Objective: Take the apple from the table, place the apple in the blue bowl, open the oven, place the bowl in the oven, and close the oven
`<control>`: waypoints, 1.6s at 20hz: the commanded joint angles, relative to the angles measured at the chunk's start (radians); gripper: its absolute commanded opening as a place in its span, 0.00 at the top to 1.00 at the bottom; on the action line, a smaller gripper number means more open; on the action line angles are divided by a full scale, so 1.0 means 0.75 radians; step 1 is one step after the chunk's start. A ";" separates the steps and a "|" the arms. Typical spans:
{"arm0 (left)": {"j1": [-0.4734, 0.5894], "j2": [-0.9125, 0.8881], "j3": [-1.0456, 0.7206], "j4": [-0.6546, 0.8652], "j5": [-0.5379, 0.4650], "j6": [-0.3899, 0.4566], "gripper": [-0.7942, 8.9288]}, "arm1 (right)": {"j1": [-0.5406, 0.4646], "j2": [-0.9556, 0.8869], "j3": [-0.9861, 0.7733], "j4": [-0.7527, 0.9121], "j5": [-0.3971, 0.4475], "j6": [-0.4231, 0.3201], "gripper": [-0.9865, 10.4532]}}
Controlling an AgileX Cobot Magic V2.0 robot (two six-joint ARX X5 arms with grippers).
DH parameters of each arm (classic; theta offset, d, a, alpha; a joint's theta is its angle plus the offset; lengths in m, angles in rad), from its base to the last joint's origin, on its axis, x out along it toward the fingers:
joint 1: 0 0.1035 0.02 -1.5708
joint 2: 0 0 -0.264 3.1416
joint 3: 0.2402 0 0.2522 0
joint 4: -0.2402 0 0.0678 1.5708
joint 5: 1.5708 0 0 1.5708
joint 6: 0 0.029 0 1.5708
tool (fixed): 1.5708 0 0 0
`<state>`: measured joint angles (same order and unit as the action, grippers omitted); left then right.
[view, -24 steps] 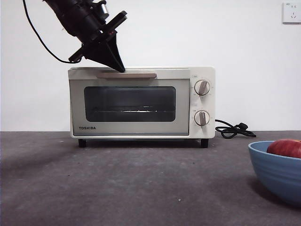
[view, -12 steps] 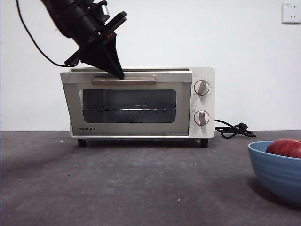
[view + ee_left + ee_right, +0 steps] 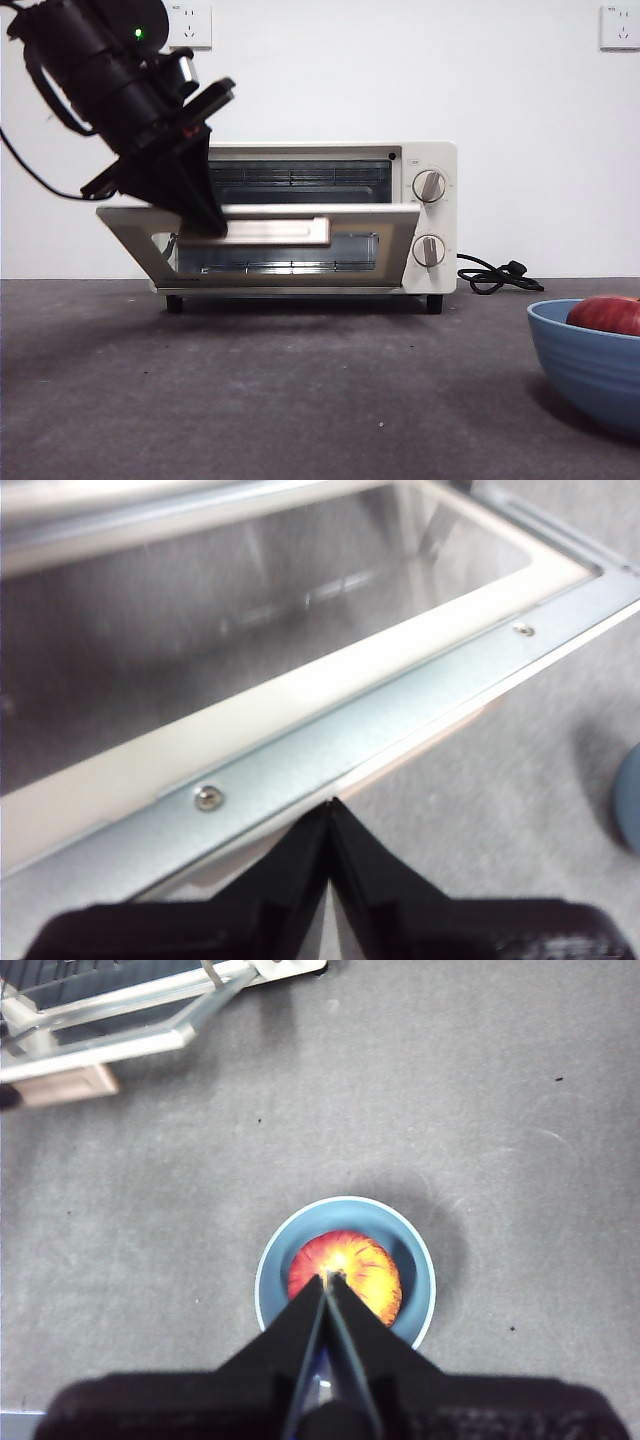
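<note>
While the oven (image 3: 330, 215) sits at the back of the counter (image 3: 250, 390) against a white wall, its door (image 3: 262, 232) hangs partway down, tilted out from the top, w/ the wire rack and dark cavity showing above it. Left pincer (image 3: 205, 215) is at the door's top edge by the beige handle (image 3: 268, 232), near that bar's left end; jaws pressed together to a point, nothing between them. Left wrist view shows the same: the closed tips of the left pincer (image 3: 330, 810) right at the door's metal strip w/ two screws, glass pane beyond, picture blurry. Two knobs (image 3: 429, 186) on the oven's right panel, black cord (image 3: 495, 275) coiled on the counter beside it.

Blue bowl (image 3: 590, 365) stands on the counter near the front right, well apart from the oven, cut by the frame edge. Apple (image 3: 607, 314) lies inside it, red top just over the rim. Right pincer (image 3: 328, 1282) hangs above the blue bowl (image 3: 420, 1280) and apple (image 3: 345, 1270), jaws closed, holding nothing. Door corner also visible in that view, far from the bowl.
</note>
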<state>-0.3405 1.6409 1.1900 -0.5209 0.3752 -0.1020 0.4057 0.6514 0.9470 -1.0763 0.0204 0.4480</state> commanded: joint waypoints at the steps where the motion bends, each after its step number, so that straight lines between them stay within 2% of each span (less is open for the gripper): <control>1: 0.015 0.025 -0.064 0.109 -0.082 -0.037 0.92 | 0.001 -0.002 -0.003 0.006 0.026 -0.010 0.92; 7: 0.014 0.025 -0.136 0.137 -0.080 -0.043 0.92 | 0.001 -0.001 -0.003 0.013 0.065 -0.018 0.92; 16: -0.029 0.026 -0.136 0.075 -0.082 0.016 0.92 | 0.001 0.001 -0.003 0.010 0.103 -0.020 0.92; 22: -0.046 0.013 -0.136 -0.089 -0.061 0.098 0.92 | 0.001 0.024 -0.003 -0.014 0.102 -0.020 0.92; 26: -0.069 -0.091 -0.136 -0.174 -0.047 0.137 0.92 | 0.001 0.148 -0.003 -0.108 0.097 -0.052 0.92; 28: -0.072 -0.185 -0.136 -0.217 -0.047 0.137 0.92 | -0.004 0.231 -0.003 -0.120 0.003 -0.109 0.92; 29: -0.072 -0.237 -0.136 -0.246 -0.047 0.137 0.92 | -0.011 0.267 -0.003 -0.116 -0.002 -0.124 0.92; 32: -0.072 -0.416 -0.136 -0.361 -0.047 0.143 0.92 | -0.108 0.385 -0.004 -0.080 -0.013 -0.192 0.92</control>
<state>-0.3931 1.3415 1.0878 -0.7856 0.3336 -0.0097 0.3283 0.9340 0.9470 -1.1419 0.0116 0.3317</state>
